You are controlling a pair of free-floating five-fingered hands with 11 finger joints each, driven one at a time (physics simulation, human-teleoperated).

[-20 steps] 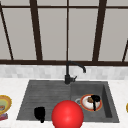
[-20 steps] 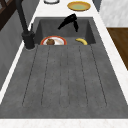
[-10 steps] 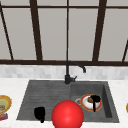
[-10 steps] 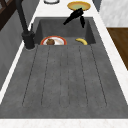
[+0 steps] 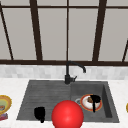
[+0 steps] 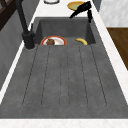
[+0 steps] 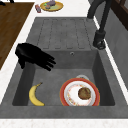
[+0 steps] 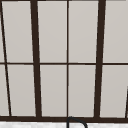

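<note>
Yellow against the grey stone, the banana (image 7: 35, 95) lies flat on the floor of the sink basin (image 7: 55, 76), in the near corner on the basin's right side as I face the sink; in the right side view its long axis runs roughly left to right along the sink, curving, with the stem end toward the draining board. I see my right hand (image 7: 33, 56) hovering above that end of the basin, just over the banana, fingers stretched out straight and spread apart, holding nothing, pointing toward the far wall. In the left side view the same hand (image 6: 81, 10) hangs above the basin's far rim. My left hand (image 5: 39, 114) floats over the near edge of the draining board (image 6: 65, 75); I cannot tell how its fingers stand. Beside the banana sits a red-rimmed plate (image 7: 80, 95) with a brown muffin-like lump (image 7: 84, 93) on it, close to the drain (image 7: 81, 77). A black tap (image 5: 71, 72) stands at the far rim. A red ball (image 5: 67, 115) blocks my front view of the near rim. A yellow bowl (image 5: 3, 104) rests on the left counter. I can read no labels.
</note>
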